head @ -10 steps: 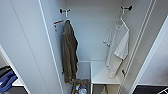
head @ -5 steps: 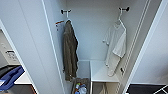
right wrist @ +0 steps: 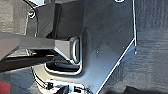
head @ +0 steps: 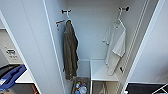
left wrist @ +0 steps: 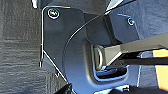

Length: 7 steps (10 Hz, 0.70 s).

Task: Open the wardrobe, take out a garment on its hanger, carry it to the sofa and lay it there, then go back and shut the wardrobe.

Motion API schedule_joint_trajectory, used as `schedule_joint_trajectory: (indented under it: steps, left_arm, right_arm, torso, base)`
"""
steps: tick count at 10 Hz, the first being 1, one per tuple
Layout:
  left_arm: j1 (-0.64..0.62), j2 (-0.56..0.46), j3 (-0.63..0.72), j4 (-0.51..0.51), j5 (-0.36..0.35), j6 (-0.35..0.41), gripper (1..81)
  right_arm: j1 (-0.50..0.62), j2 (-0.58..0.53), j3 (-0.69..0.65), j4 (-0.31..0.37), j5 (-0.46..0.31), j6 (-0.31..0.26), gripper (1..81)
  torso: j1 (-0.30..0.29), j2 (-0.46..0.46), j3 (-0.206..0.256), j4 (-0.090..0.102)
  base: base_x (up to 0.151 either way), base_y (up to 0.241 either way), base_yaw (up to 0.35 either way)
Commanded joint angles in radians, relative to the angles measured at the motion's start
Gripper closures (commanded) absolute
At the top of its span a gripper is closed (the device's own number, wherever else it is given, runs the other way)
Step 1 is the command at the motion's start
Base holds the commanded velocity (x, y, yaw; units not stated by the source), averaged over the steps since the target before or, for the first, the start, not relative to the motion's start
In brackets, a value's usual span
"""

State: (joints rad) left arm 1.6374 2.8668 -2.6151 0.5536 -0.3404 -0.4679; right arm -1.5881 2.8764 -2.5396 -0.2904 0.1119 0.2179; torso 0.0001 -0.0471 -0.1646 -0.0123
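The wardrobe (head: pixel 92 32) stands open in the head view, with its white doors swung out to the left (head: pixel 27 45) and right (head: pixel 152 57). The garment (head: pixel 116 45), a white T-shirt, hangs on its thin white hanger (head: pixel 119 20) from a dark hook (head: pixel 124 9) on the right inner wall. Its hem reaches down to the low white shelf (head: pixel 101 71). Both wrist views look down on dark carpet (left wrist: pixel 17 50) (right wrist: pixel 155 62) past my own dark plate.
A long olive-brown coat (head: pixel 70 52) hangs from a hook (head: pixel 65 11) on the left inner wall. Below it, a basket (head: pixel 80 87) of small items sits on the wardrobe floor. Beyond the left door are a blue object (head: pixel 11 76) and a white surface (head: pixel 23 78).
The head picture has shifted very slightly. Nothing inside the wardrobe has moved.
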Motion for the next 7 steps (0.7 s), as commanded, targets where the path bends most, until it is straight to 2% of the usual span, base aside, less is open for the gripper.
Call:
schedule_joint_trajectory:
  steps: [1,2,4,5,7]
  left_arm:
    - [-0.009,-0.016,-0.003,0.009,0.038,0.008,1.0]
    - [-0.008,-0.015,-0.011,0.009,0.040,0.006,1.0]
    - [-0.008,-0.001,-0.031,0.002,0.061,0.006,1.0]
    - [-0.008,0.007,-0.042,-0.001,0.061,0.005,1.0]
    - [-0.009,0.014,-0.054,0.002,0.061,0.005,1.0]
  right_arm:
    - [0.087,-0.023,-0.024,-0.182,-0.047,-0.003,1.0]
    - [0.137,-0.029,-0.049,-0.317,-0.038,-0.008,1.0]
    - [0.248,-0.030,-0.065,-0.419,-0.050,-0.024,1.0]
    - [0.297,-0.018,-0.069,-0.519,-0.086,-0.031,1.0]
    - [0.403,0.005,-0.062,-0.668,-0.213,-0.032,1.0]
  torso:
    - [0.000,0.000,0.000,0.000]
    - [0.000,0.000,0.000,0.000]
    - [0.000,0.000,0.000,0.000]
    - [0.000,0.000,0.000,0.000]
    - [0.000,0.000,0.000,0.000]
  base:
    - [0.000,0.000,0.000]
    - [0.000,0.000,0.000]
    - [0.000,0.000,0.000]
    - [0.000,0.000,0.000]
    - [0.000,0.000,0.000]
